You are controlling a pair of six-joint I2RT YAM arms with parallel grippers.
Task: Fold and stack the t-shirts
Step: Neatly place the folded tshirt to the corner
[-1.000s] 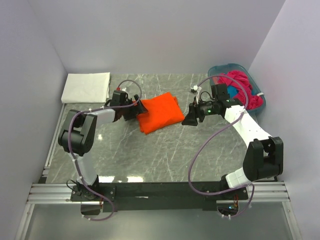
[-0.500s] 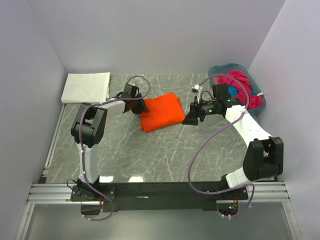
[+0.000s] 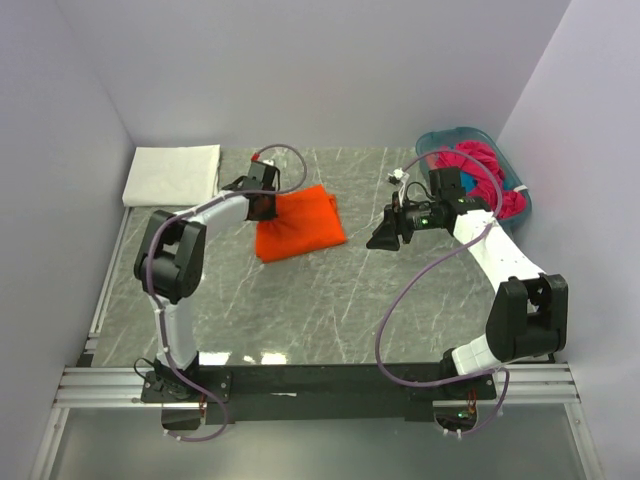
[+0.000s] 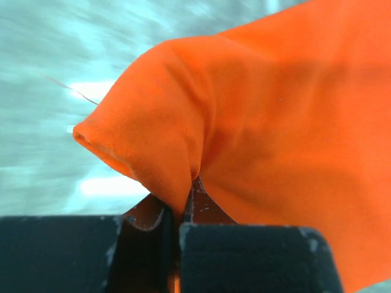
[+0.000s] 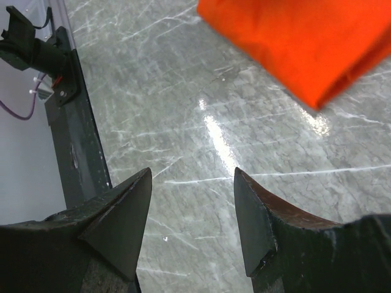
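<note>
Left gripper (image 4: 178,217) is clamping shut on the folded bright orange cloth t-shirt (image 3: 300,222); right gripper (image 5: 190,186) is hovering short of it, jaws parted, empty.

Robotics lab test cell, plain pale walls (image 3: 320,70), grey marble-look table (image 3: 300,310), aluminium mounting rail (image 3: 100,385) in front

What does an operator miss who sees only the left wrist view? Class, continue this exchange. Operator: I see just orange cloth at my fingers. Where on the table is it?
Observer: The orange t-shirt lies folded in the middle of the table; the left gripper pinches its left edge.
Operator: And the other arm?
Observer: The right gripper hangs open right of the shirt, apart from it.
Operator: Any stack started?
Observer: One folded white t-shirt lies at the far left corner.
</note>
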